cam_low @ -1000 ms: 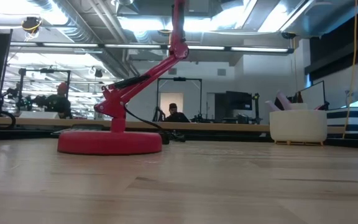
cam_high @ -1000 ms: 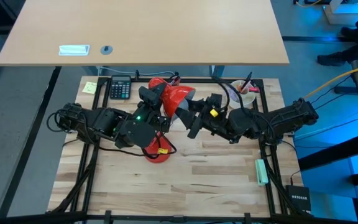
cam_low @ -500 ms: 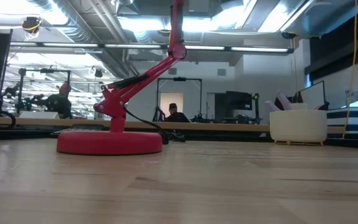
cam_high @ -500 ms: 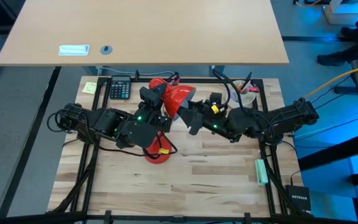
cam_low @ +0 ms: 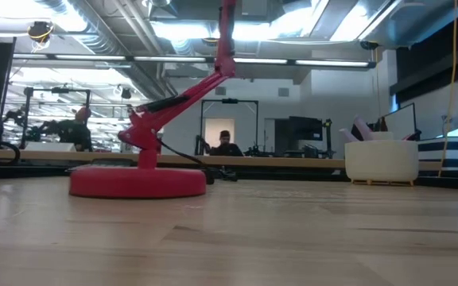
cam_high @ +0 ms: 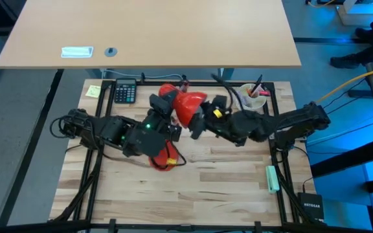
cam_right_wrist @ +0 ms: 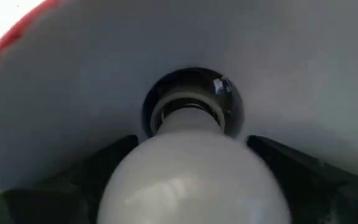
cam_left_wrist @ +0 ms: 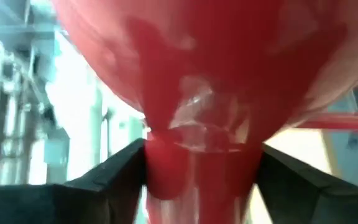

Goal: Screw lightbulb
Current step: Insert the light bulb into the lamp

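The red lamp stands on its round base (cam_low: 137, 181) on the wooden table; its shade (cam_high: 190, 102) is held up between my two arms. My left gripper (cam_high: 167, 109) is shut on the shade's narrow back end, which fills the left wrist view (cam_left_wrist: 197, 93). My right gripper (cam_high: 196, 123) reaches into the shade's open side, open around the white lightbulb (cam_right_wrist: 191, 180). The bulb's base sits in the dark socket (cam_right_wrist: 191, 99) inside the shade's white inner wall (cam_right_wrist: 303, 68). The bulb is hidden in the high view. Neither gripper shows in the low view. My left gripper pinches the shade's narrow red neck (cam_left_wrist: 194, 168) between its two fingers (cam_left_wrist: 114, 171), one on each side. The shade is held well above the table. My right gripper has the bulb's round white glass (cam_right_wrist: 185, 168) between its two open fingers (cam_right_wrist: 95, 171), pointing along the bulb's axis into the shade. The bulb's base end is in the socket.
A calculator (cam_high: 125, 92) and a yellow note (cam_high: 94, 90) lie at the far left. A white cup with pens (cam_high: 256, 97) stands at the far right and also shows in the low view (cam_low: 381, 161). A green marker (cam_high: 272, 178) lies near the right edge. A person shows in the room behind.
My left gripper and the shade have shifted a little to the right. The lamp's jointed arm has leaned slightly and its base has slid a little along the table. My left gripper has kept its hold; my right has opened and let go of the bulb.
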Available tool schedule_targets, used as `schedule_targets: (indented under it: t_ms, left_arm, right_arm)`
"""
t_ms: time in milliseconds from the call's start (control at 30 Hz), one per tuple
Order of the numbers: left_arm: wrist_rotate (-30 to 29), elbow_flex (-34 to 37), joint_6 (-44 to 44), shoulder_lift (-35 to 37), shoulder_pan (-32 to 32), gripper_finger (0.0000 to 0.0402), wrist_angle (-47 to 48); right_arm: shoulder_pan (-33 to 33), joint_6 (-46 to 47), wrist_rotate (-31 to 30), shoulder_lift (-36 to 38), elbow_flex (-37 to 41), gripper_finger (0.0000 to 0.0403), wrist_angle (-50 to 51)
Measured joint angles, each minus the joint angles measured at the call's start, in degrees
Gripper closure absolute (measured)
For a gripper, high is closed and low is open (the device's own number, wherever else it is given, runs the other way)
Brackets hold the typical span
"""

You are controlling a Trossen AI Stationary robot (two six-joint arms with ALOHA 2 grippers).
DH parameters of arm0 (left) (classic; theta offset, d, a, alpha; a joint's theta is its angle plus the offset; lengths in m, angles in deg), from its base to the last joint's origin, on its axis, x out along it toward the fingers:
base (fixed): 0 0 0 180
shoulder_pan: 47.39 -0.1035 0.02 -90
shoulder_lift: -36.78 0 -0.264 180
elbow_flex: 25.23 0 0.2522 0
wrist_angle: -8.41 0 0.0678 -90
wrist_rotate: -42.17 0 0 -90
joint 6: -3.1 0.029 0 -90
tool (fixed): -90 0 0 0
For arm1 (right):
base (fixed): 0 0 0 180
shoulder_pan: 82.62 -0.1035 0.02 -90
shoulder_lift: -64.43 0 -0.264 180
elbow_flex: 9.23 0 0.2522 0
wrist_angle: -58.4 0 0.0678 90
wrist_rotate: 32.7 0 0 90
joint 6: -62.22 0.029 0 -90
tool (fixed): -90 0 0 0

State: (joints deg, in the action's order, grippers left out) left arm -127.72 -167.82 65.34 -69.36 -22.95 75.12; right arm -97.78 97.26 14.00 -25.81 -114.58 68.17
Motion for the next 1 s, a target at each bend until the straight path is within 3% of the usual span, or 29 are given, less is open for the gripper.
schedule_targets:
  t_ms: [167,467,767,1000]
  left_arm:
    - [0.51,-0.01,-0.25,0.27,-0.02,0.0151,0.52]
    - [1.29,0.07,-3.52,2.40,-0.27,0.0151,1.21]
    - [6.47,0.06,-18.32,6.82,-1.90,0.0151,8.12]
    - [6.86,-0.16,-25.51,7.27,-3.83,0.0151,14.89]
  right_arm:
    - [-0.02,-4.93,-0.15,0.14,0.07,0.0045,0.76]
    - [-0.07,-12.20,0.41,0.07,0.04,0.0069,-1.63]
    - [-0.04,-17.76,2.41,-0.04,0.11,0.0081,-6.40]
    - [-0.03,-22.16,2.37,0.07,0.20,0.0081,-8.68]
